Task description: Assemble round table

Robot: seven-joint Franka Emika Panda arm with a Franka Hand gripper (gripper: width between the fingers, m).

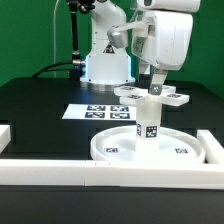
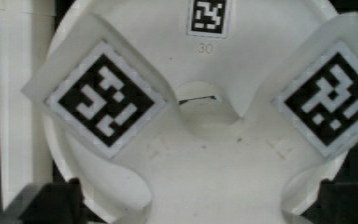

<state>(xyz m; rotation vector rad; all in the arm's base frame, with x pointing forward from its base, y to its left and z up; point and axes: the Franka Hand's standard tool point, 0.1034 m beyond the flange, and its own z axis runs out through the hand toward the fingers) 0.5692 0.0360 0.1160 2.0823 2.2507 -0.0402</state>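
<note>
You see the gripper [image 1: 152, 80] with fingers apart above the foot [image 1: 153, 96], atop the leg [image 1: 148, 122] on the disc [image 1: 120, 152]

Ext. view: bright, even overhead light, no hard shadows. Black table [image 1: 40, 100] reads matte w/ faint grey sheen toward its far edge. White parts run near blown-out: round disc [image 1: 150, 147] rim, border rails [image 1: 60, 168] along the table's near edge and robot base [image 1: 108, 65] lose surface detail. Soft shadow inside the disc at the foot of the leg [image 1: 148, 115]. Low res, edges blocky; marker board [image 1: 100, 112] tags legible only as blobs. Green backdrop [image 1: 30, 35] flat, evenly lit.

Wrist view: very close, soft focus overall, white foot piece [image 2: 194, 130] greyish w/ gentle shading at its centre dip. Marker edges fuzzy; dark corners underexposed, no detail.
</note>
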